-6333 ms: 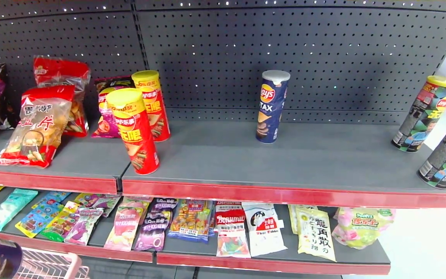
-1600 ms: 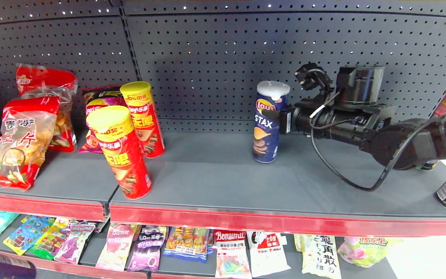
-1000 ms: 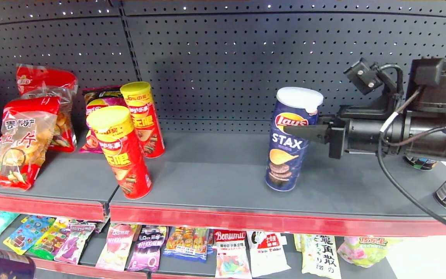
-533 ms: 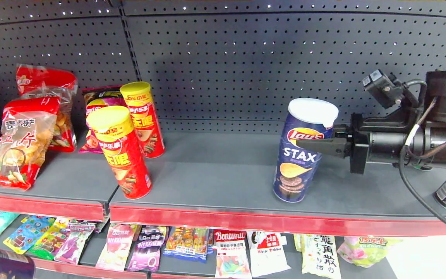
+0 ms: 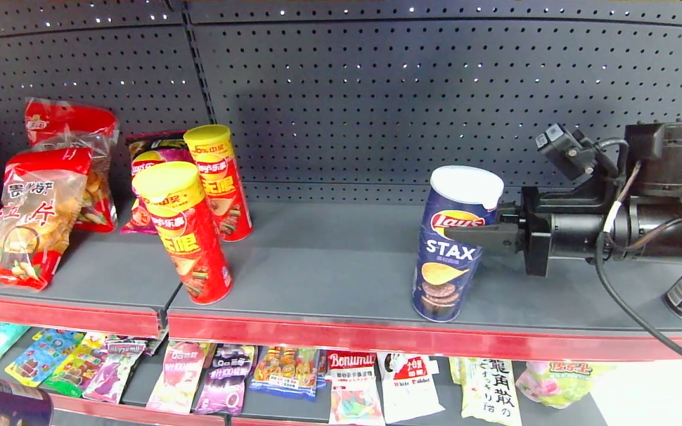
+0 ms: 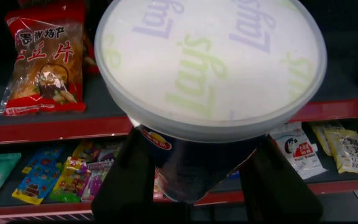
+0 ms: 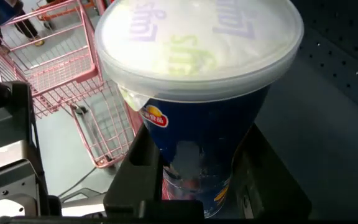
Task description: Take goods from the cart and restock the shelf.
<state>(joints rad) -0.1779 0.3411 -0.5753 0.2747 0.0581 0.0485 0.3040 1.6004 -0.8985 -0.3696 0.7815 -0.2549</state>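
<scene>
two claws pinch cans: right claw [image 5: 462,231] clamps a blue can [image 5: 452,275] upright between its fingers, at the shelf [image 5: 329,272] front lip; left claw [image 6: 197,186] grips a second can [image 6: 210,62] between its fingers.

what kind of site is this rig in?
Likely a shop aisle, real or mock-up: pegboard-backed shelf with red edge, stocked with chip cans and snack bags, and a pink wire cart nearby.

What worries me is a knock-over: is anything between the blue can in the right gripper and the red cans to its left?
Nothing visible. The right gripper is shut on the blue can near the front of the shelf; only bare surface lies between it and the nearest red can.
</scene>
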